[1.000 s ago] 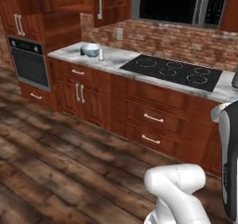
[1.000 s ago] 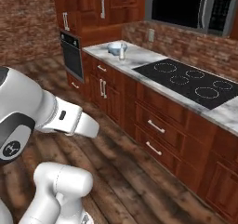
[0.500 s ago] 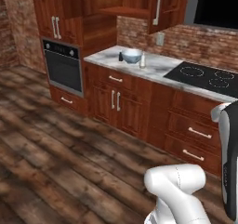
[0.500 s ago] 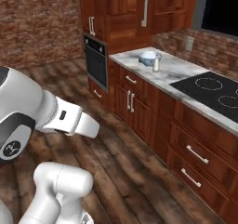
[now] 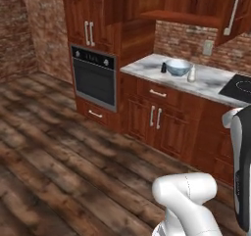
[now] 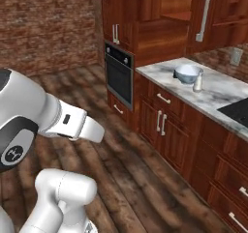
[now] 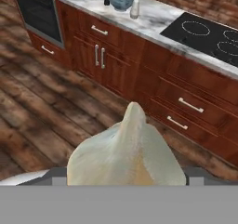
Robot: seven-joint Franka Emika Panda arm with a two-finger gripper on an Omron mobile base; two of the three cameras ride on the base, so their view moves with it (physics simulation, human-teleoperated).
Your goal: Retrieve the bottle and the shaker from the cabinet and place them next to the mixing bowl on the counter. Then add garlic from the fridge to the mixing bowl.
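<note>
While we face the kitchen run from the wooden floor (image 5: 54,152), the cabinet (image 6: 213,9) hangs above the marble table (image 5: 215,81), its door with the grey bar handle swung out. Near that table's left end sits the mixing bowl (image 5: 178,67), with the dark shaker (image 5: 163,67) just beside it toward the left edge and the cream bottle (image 5: 192,73) just beside it on the cooktop (image 7: 209,35) side. Our jaws pinch the garlic (image 7: 128,155), which looms large in the hand view, well apart from the bowl.
</note>
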